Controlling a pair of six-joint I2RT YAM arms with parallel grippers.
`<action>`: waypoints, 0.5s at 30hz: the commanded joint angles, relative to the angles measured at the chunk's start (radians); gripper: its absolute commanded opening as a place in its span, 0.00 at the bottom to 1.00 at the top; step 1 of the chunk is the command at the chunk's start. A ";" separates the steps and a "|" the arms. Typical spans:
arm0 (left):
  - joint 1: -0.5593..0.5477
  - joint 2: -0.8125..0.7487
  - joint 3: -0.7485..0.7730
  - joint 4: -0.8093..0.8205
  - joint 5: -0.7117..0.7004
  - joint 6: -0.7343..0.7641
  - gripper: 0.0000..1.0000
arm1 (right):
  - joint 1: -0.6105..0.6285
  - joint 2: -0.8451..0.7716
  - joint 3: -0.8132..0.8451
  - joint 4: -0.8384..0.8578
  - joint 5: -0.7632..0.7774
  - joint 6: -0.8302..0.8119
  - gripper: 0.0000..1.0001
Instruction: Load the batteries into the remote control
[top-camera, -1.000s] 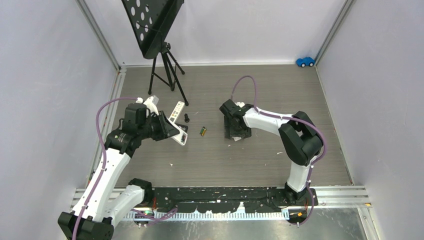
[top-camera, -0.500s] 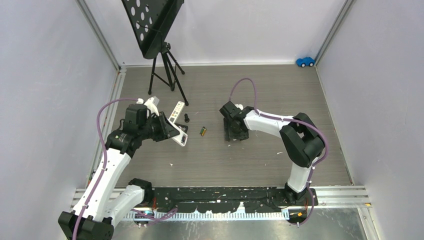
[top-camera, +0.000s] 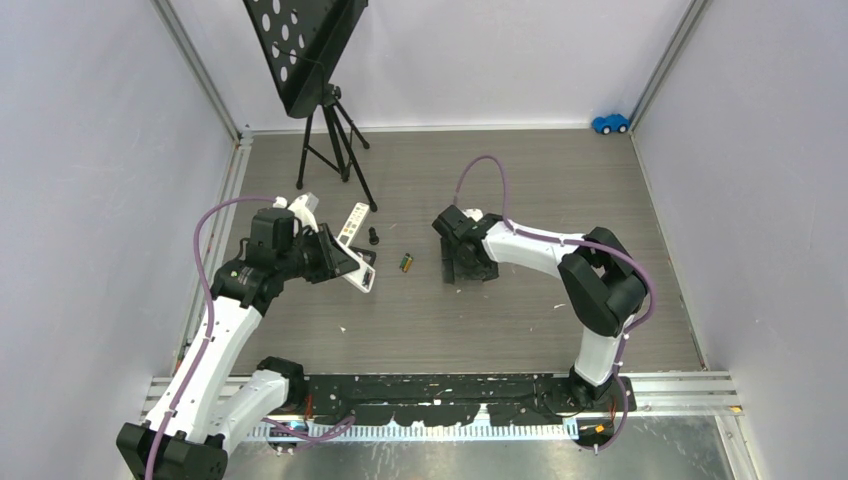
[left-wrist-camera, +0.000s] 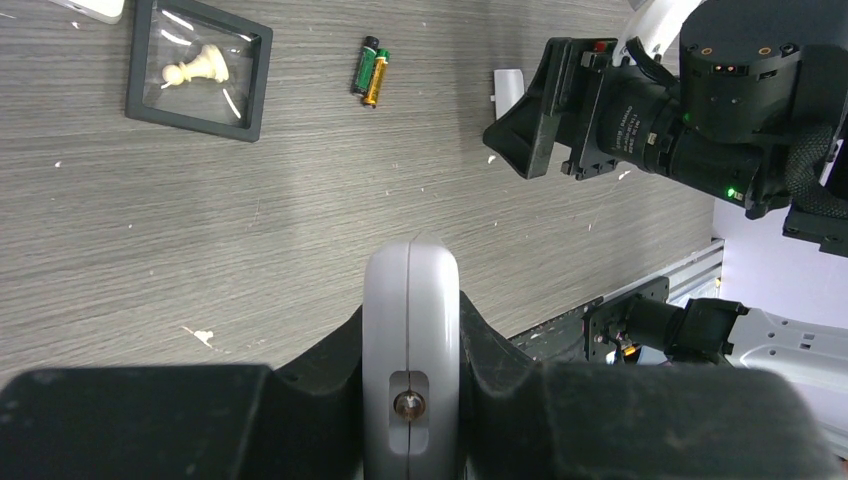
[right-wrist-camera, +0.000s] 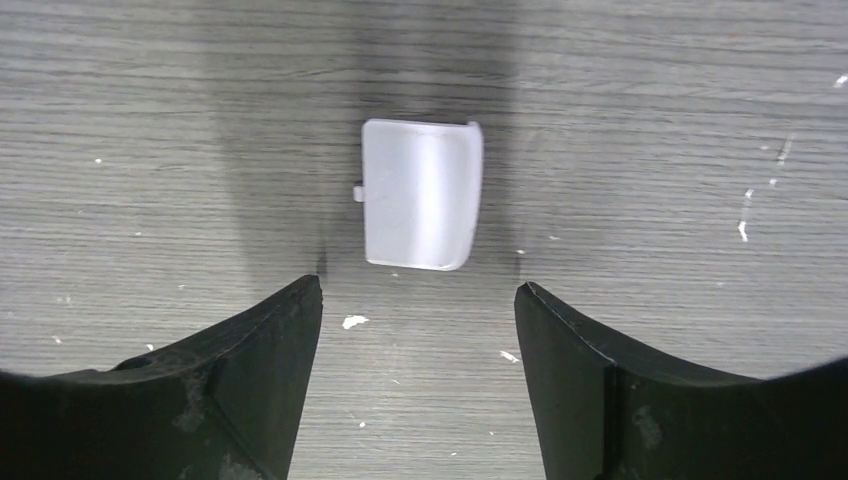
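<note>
The batteries (left-wrist-camera: 372, 78) lie loose on the grey wood-grain table (left-wrist-camera: 300, 200): two small cylinders touching side by side, one dark with a green band, the other wrapped in green and yellow. They sit between the two arms, gripped by neither.

The left claw (top-camera: 340, 262) is clamped on a smooth white plastic body with a centre seam and a recessed screw. It is seen end-on, so this is probably the remote control (left-wrist-camera: 410, 300).

The right claw (right-wrist-camera: 418, 290) hangs low with its black jaws spread and nothing between them. Just beyond the tips a small white cover (right-wrist-camera: 420, 205) lies flat, rectangular with rounded corners and a side tab.

Near the batteries a black square tray (left-wrist-camera: 145, 75) holds a pale chess pawn (left-wrist-camera: 195, 68) under a glossy film. Beyond it lies a white slab with buttons (top-camera: 352, 222). A black perforated music stand (top-camera: 305, 50) and a blue toy car (top-camera: 610, 123) stand at the far edge.
</note>
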 joint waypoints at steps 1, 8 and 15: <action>0.002 -0.005 0.004 0.058 0.014 0.001 0.00 | -0.005 -0.028 0.043 -0.053 0.081 0.028 0.77; 0.002 0.000 0.013 0.056 0.015 0.002 0.00 | -0.019 0.018 0.057 0.034 0.016 -0.037 0.76; 0.002 -0.003 0.014 0.055 0.012 0.000 0.00 | -0.053 0.055 0.078 0.024 -0.042 -0.033 0.64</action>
